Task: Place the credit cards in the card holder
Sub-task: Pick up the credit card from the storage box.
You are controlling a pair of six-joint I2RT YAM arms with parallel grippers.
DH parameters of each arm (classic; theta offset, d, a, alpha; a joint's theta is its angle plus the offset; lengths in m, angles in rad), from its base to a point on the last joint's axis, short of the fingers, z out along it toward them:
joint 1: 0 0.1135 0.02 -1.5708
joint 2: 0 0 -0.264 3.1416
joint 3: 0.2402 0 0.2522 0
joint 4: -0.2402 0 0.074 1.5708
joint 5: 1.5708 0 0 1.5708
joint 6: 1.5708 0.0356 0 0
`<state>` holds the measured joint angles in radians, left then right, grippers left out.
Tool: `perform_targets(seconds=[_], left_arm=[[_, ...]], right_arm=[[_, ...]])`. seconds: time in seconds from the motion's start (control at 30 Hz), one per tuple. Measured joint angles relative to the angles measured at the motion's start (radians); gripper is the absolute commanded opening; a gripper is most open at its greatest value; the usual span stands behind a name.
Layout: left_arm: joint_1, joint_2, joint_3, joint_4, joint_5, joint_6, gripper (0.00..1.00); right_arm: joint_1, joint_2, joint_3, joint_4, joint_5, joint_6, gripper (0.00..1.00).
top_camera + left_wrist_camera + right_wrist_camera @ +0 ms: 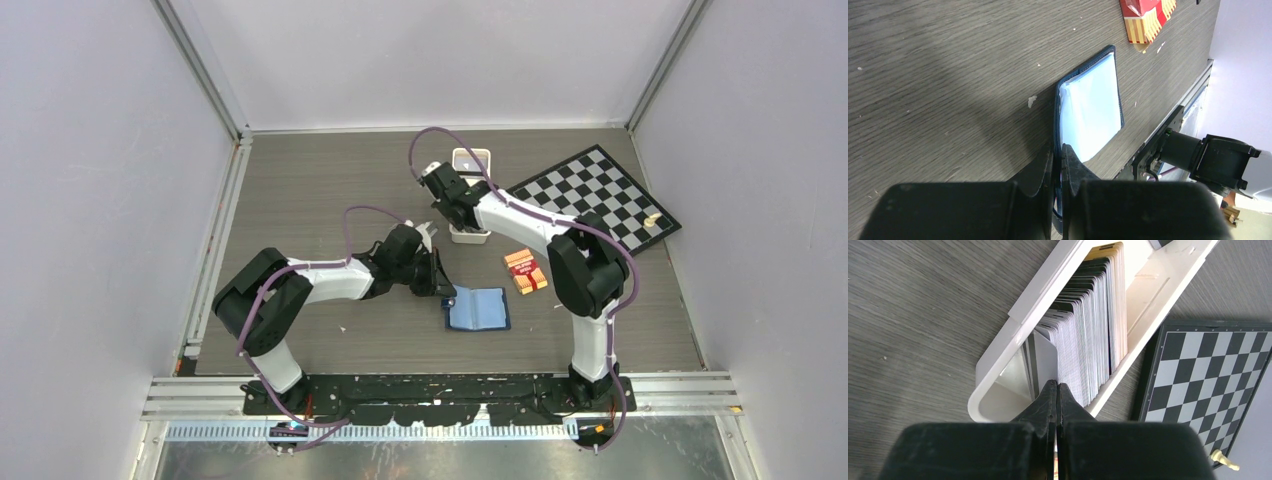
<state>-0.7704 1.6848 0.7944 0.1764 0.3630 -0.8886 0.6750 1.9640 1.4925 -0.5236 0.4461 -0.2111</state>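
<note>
The table was hemmed by pale walls on the left, far and right sides, with the arm bases along its near edge. The widest open room lay on the left half and along the far strip. The right side was tighter: a chessboard sat turned cornerwise there, one corner close to the right wall, with a small pale chess piece near that corner.

A long white tray lay just left of the chessboard, apart from it. A red-orange pack lay between the tray and the near edge.

The card holder lay open and flat near the near edge, between the two bases. It was dark navy at the rim and light blue inside. The left gripper pinched its edge, the navy rim running between the nearly closed fingers.

The credit cards stood on edge in a packed row in the tray, mostly white, with one grey card leaning loose at the front. The right gripper had its jaws pressed together at the foot of that row. Whether a card was caught between them could not be told.
</note>
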Motion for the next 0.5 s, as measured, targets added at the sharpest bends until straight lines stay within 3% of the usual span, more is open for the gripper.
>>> perform_targets(seconds=[0.5], left_arm=[[0.0, 0.0, -0.008, -0.002, -0.006, 0.002, 0.0]], right_arm=[[0.0, -0.091, 0.071, -0.079, -0.055, 0.012, 0.0]])
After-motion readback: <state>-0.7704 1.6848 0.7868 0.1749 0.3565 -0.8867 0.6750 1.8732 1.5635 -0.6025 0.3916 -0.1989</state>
